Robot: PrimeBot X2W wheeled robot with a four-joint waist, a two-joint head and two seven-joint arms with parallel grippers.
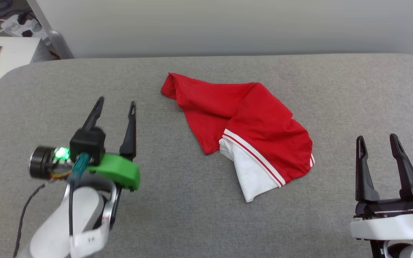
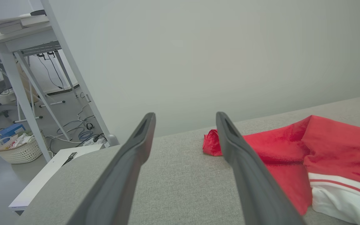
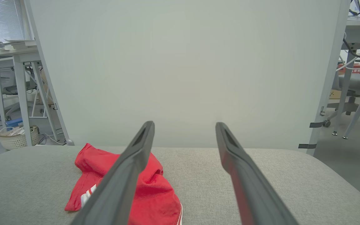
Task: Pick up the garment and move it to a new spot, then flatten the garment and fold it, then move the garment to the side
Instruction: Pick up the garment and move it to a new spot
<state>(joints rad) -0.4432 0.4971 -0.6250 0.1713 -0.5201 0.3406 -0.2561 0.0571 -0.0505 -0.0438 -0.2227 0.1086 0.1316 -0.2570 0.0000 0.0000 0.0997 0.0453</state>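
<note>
We saw dark fingers (image 1: 129, 132) on the left gripper (image 1: 116, 101), lower left — green bracket (image 1: 115, 172), green light (image 1: 62, 153), white forearm (image 1: 81, 211); the right gripper (image 1: 376, 137) had white housing (image 1: 385, 225).

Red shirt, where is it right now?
In the head view, the red shirt lies crumpled near the middle of the grey surface, between the left gripper and the right gripper, touching neither.

The garment (image 2: 333, 147) runs past the left wrist view's right edge.

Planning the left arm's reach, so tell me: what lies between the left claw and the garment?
Nothing but bare grey padded surface separates the left claw from the garment; the head view shows that stretch plainly.
</note>
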